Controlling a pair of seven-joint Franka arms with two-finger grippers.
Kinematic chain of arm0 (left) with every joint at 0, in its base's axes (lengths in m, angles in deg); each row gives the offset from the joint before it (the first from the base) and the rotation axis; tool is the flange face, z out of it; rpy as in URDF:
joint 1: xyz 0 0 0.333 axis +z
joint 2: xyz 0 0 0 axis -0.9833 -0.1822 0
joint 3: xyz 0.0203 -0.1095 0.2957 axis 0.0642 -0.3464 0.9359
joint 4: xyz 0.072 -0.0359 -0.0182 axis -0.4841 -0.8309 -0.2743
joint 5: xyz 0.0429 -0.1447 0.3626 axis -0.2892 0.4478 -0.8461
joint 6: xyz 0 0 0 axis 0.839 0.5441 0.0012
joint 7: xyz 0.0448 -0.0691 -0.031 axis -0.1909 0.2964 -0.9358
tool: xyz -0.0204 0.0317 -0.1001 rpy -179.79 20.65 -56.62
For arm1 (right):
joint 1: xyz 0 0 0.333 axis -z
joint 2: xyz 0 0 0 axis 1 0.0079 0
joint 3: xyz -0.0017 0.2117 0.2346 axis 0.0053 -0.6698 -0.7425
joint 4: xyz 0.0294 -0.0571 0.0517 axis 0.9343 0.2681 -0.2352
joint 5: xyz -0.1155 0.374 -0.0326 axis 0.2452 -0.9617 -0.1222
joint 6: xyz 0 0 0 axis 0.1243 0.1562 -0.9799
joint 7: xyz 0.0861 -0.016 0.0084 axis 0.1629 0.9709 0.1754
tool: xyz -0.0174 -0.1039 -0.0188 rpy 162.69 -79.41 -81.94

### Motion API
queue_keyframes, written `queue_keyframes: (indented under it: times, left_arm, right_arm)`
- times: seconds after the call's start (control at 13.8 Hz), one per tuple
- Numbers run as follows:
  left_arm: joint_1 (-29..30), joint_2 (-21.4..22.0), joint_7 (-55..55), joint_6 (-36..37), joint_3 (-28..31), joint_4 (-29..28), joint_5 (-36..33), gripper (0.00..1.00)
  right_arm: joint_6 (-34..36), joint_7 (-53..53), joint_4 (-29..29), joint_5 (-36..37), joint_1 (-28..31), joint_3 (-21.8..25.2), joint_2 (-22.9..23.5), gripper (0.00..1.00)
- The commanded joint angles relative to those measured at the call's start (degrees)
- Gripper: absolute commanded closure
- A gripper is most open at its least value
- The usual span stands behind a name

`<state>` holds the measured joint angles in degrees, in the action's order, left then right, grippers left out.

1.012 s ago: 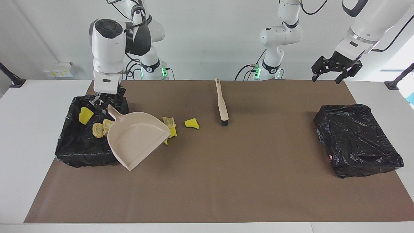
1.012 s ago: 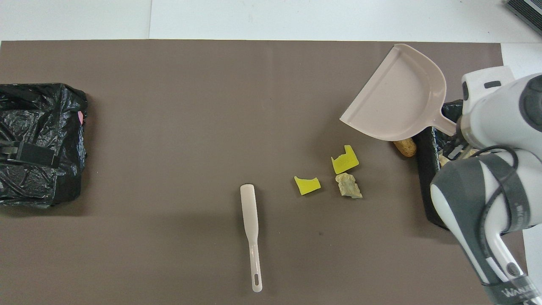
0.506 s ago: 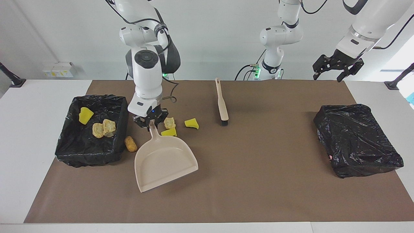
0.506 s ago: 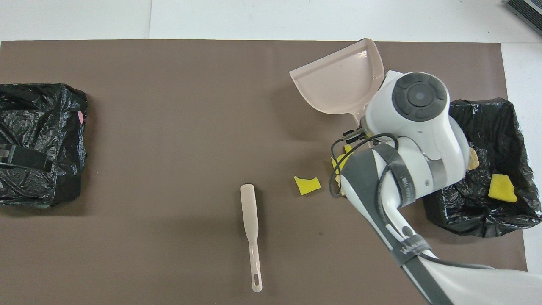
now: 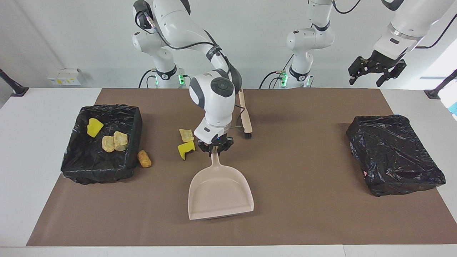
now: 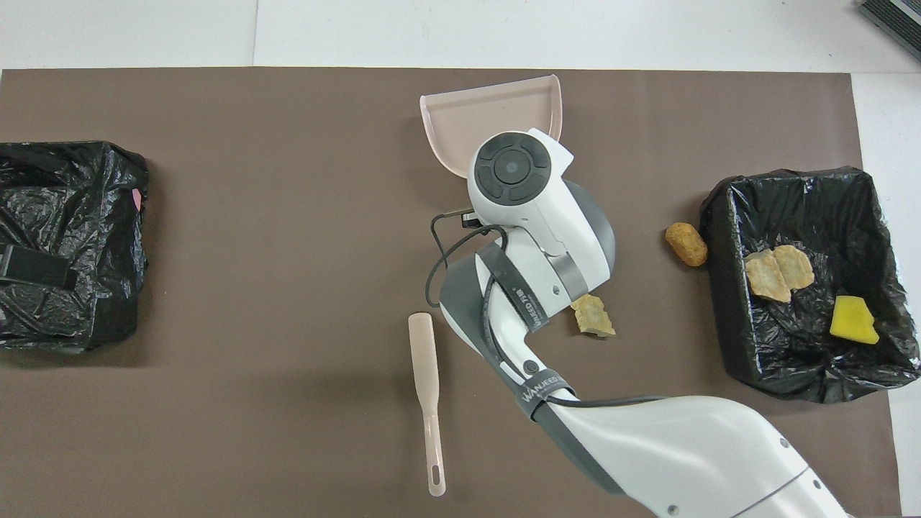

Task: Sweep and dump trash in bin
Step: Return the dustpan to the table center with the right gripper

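The facing view shows the right gripper (image 5: 215, 147) pinching the thin handle of the beige dustpan (image 5: 220, 192), its fingers pressed together on it; the overhead view hides that grip under the arm's round white wrist and shows only the pan's open mouth (image 6: 489, 115); whether the pan rests on the brown mat (image 5: 303, 214) or hangs just above it cannot be told. The left gripper (image 5: 377, 68) appears in the facing view and at the left edge of the overhead view, raised over the left arm's end of the table with its dark fingers spread, waiting.

Of the trash, three pieces lie in the open black-lined bin (image 5: 101, 142) at the right arm's end: a yellow sponge chunk (image 5: 94, 127) and two tan lumps (image 5: 114, 141) touching each other. An orange lump (image 5: 144, 158) lies on the mat just beside that bin; a crumbly tan lump (image 5: 186, 135) and a notched yellow sponge piece (image 5: 186, 149) lie beside the gripper, the yellow one hidden by the arm from overhead. The brush (image 6: 427, 392), slim, smooth and beige, has its bristles visible only in the facing view. A second bin (image 5: 394, 153) is wrapped in crinkled glossy black plastic.
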<state>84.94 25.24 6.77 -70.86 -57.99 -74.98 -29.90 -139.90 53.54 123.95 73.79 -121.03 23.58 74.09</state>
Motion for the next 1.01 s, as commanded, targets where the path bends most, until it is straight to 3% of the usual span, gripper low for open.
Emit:
queue_keyframes:
  times: [0.0, 0.36, 0.43, 0.51, 0.94]
  left_arm:
    - [0.45, 0.13, -0.42, -0.97, -0.18, 0.25, -0.68, 0.00]
    - [0.71, 0.22, -0.16, -1.95, -0.09, -0.63, -0.77, 0.00]
    - [0.62, 0.14, 0.01, -1.77, -0.18, -0.37, -0.77, 0.00]
    - [0.45, 0.22, -0.07, -0.99, -0.18, -0.37, -0.77, 0.00]
    - [0.80, 0.31, -0.16, -1.15, -0.18, -0.37, -0.77, 0.00]
  right_arm:
    - [-0.65, -7.32, -8.14, -2.52, -0.42, -1.44, 6.10, 1.00]
    - [-4.60, -11.65, -7.89, -7.07, -3.85, -1.70, 8.65, 1.00]
    - [-4.70, -11.91, -7.88, -7.87, -4.55, -1.70, 8.65, 0.88]
    - [-3.92, -12.00, -7.80, -7.27, -4.90, -1.61, 8.39, 0.01]
    - [0.04, -10.95, -4.82, -5.69, -4.47, -0.74, 1.46, 0.00]
